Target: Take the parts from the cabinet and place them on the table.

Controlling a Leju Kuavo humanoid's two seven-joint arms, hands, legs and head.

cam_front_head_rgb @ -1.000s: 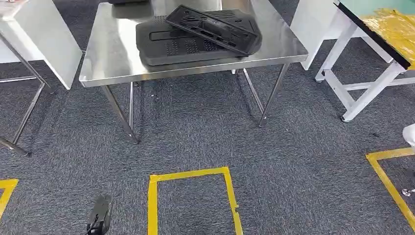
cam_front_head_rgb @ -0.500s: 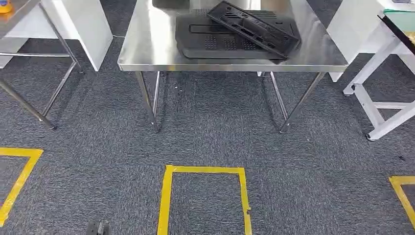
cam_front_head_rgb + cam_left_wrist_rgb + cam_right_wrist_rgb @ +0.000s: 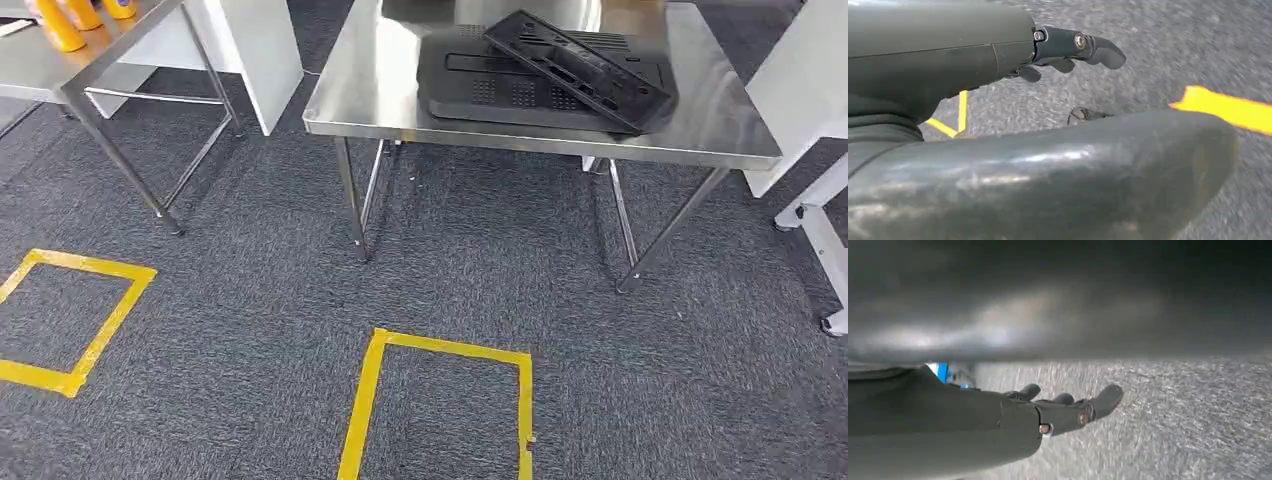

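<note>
Two black plastic parts (image 3: 545, 75) already lie on the steel worktop (image 3: 360, 95): a broad flat panel with a slimmer slotted frame leaning across it. The cabinet they come from is not in sight, so by my reading the robot is walking between cabinet and worktop, most likely on its way for another part.

Both hands hang low over the grey carpet (image 3: 250, 300). The left hand (image 3: 1058, 50) has its fingers (image 3: 1100, 50) apart and lightly curled, with nothing in them; the right hand (image 3: 1063, 407) is likewise spread and empty.

To do this step well, the robot should keep both arms down and clear of the worktop's legs, and stop squarely inside a yellow taped square (image 3: 440, 410) on the carpet before reaching, since those squares seem to mark standing spots. The fingers should stay spread until a part is truly within reach.

As for containers, a second steel bench (image 3: 70, 70) to the left carries a few orange bottles (image 3: 60, 25); what is in them cannot be told.
</note>
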